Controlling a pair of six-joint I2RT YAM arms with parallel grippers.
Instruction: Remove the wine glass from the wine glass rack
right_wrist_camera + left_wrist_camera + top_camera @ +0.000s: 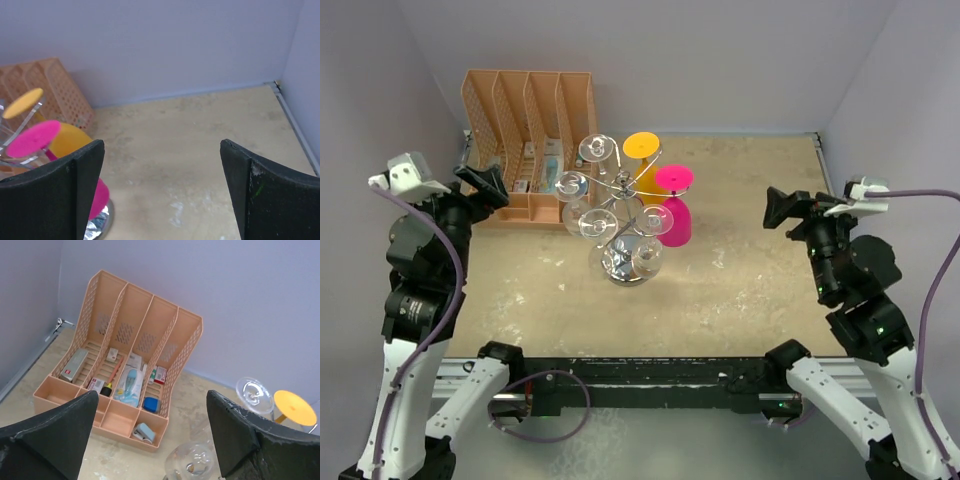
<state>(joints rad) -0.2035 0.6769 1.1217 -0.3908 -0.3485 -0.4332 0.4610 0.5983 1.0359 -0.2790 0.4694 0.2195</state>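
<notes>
I see left gripper (pixel 490 188) spread, empty; right gripper (pixel 775 210) same; rack (pixel 623 188) with glasses (pixel 592 222) sits between them, touching neither.

wine glass rack (pixel 623 185): shiny silver wire, upright mid-table on a round base
clear glasses (pixel 595 150): hang upside down from curled arms
pink glass (pixel 677 218): hangs right side
orange glass (pixel 641 146): hangs rear

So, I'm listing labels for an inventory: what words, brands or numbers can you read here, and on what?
No text can be read.
Red-and-white box in the organizer: print too small and blurred.
Blue-white packet: print blurred.
Rack: no markings visible.
</notes>
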